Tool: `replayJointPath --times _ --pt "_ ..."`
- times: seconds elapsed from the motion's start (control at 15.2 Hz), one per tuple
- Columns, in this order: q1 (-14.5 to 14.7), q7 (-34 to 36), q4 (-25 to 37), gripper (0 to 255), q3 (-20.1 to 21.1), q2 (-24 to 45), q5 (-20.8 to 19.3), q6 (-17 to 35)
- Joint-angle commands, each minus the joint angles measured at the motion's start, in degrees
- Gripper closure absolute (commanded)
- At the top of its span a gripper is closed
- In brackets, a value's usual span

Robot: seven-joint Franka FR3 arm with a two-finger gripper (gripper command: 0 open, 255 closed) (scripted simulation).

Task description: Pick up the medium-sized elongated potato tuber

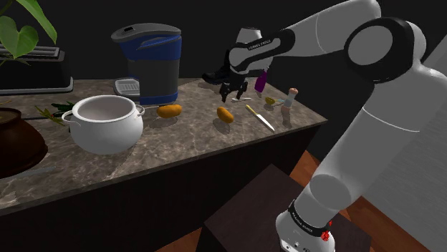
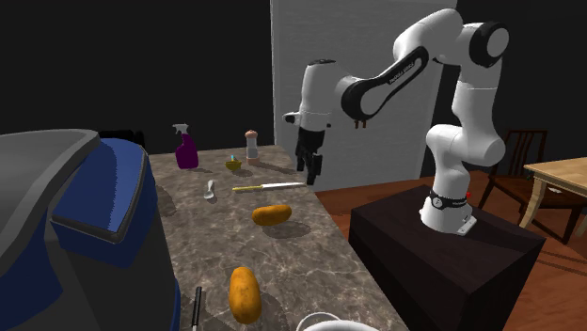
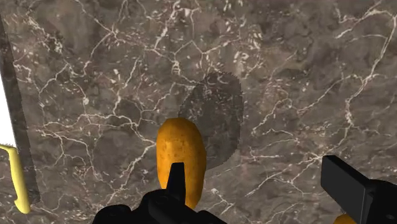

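One white arm is raised from the dark stand, bent at the elbow and stretched out over the marbled counter. Its wrist is turned down so that the gripper hangs above the surface. Two orange-brown potatoes are laid on the counter. The elongated potato is found just below the gripper, between the second potato and a yellow-handled knife. In the wrist view this potato is seen beneath one finger and partly hidden by it, off to one side of the gap. The fingers are spread wide apart, and nothing is held or touched by them.
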Motion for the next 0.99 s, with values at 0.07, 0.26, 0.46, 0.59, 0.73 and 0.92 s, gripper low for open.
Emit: replayJointPath --times 0.07,0.26,0.46,0.59,0.73,0.92 --pt "-1.1 -1.9 4.7 0 -0.8 6.6 1.6 1.2" --pt "-2.2 -3.3 10.0 0 -1.1 13.3 3.3 1.9" --pt "-3.6 -4.6 15.9 0 -1.2 20.0 4.9 1.9" --pt "-4.6 -5.4 20.3 0 -1.1 24.6 5.8 1.6" --pt "-5.6 -6.0 25.2 0 -0.9 29.3 6.7 1.0" --pt "-6.5 -6.3 28.9 0 -0.7 33.3 7.3 0.9"
